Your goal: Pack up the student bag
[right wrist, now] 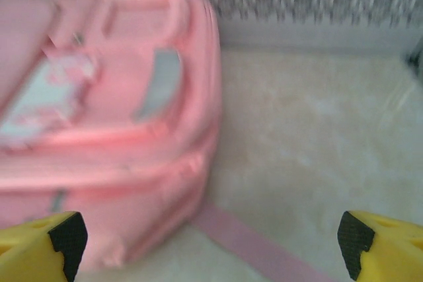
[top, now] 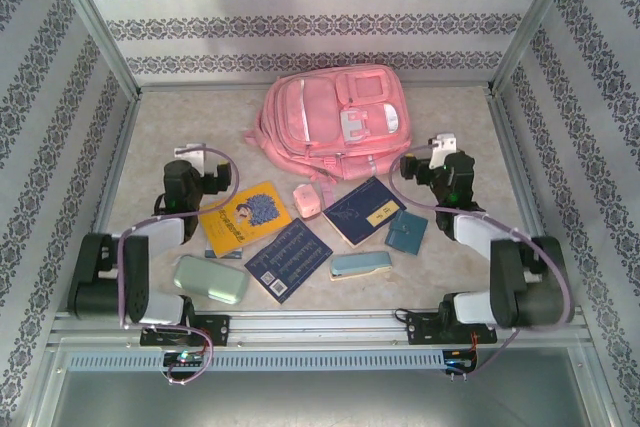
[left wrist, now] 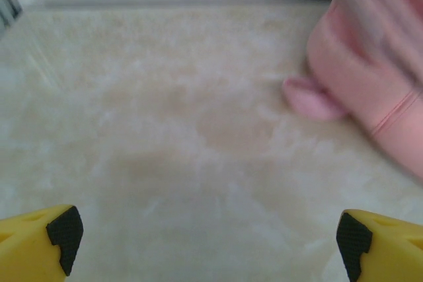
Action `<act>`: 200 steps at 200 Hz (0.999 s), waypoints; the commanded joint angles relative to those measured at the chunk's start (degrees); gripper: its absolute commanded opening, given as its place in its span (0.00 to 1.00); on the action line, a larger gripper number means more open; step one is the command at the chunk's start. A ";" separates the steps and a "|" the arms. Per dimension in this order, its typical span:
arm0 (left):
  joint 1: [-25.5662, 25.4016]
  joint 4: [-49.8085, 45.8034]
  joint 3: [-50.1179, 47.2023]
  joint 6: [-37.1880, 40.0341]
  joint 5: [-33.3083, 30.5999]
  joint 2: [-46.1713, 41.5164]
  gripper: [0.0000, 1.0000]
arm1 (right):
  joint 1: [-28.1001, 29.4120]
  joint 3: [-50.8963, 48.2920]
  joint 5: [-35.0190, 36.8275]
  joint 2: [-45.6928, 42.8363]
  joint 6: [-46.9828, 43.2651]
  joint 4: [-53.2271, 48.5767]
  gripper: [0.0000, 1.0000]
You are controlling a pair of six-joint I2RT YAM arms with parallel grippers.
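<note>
Nearest me, well short of the student bag (top: 335, 122), a pale green case (top: 210, 280), a dark blue book (top: 288, 258) and a light blue pouch (top: 361, 265) lie on the worktop (top: 190, 122), with a yellow book (top: 238, 217), a navy book (top: 363, 210) and a small pink box (top: 306, 200) closer to the bag's front. My left claw (left wrist: 208, 242) hangs spread wide and empty off the bag's left side, my right claw (right wrist: 211, 239) likewise off its right. The bag itself lies flat beyond them all, buckle patch up.

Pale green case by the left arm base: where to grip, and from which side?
Probably mid-length across its narrow width, coming straight down from above. The pale green case lies flat with its long axis roughly left to right, and no other item sits against either long side.
</note>
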 commanded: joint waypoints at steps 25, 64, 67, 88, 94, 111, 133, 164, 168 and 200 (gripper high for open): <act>-7.20 -29.57 16.18 -6.90 3.36 -11.02 0.99 | 10.07 18.89 4.86 -8.38 0.24 -20.45 0.98; -20.68 -46.87 32.37 -8.46 -0.10 -12.10 0.99 | 23.29 37.46 4.68 -10.38 -0.31 -44.96 0.98; -21.44 -48.22 33.71 -8.63 -1.18 -11.85 0.99 | 24.33 38.03 4.96 -10.67 -1.03 -45.85 0.98; -22.34 -64.40 48.38 -22.14 -10.57 -6.73 0.99 | 29.09 44.07 9.32 -11.35 -1.53 -55.37 0.98; -21.79 -68.14 52.59 -22.93 -11.82 -4.76 0.99 | 29.16 46.75 10.24 -11.07 1.42 -59.43 0.98; -21.32 -70.47 58.68 -24.59 -13.69 -0.03 0.99 | 27.32 54.27 11.93 -10.98 12.33 -77.20 0.98; -19.17 -67.78 61.63 -27.69 -7.69 6.15 0.99 | 16.99 45.11 -7.56 -16.06 22.74 -68.38 0.98; -15.54 -72.90 70.67 -28.59 -1.04 19.77 0.99 | 14.87 45.28 -12.28 -12.71 31.05 -75.33 0.98; -14.86 -73.54 71.72 -28.83 -0.31 21.50 0.99 | 14.80 45.17 -11.94 -12.53 31.54 -76.23 0.98; -11.11 -71.75 75.56 -29.13 6.42 32.60 1.00 | 14.00 41.14 -10.61 -12.50 34.63 -81.35 0.92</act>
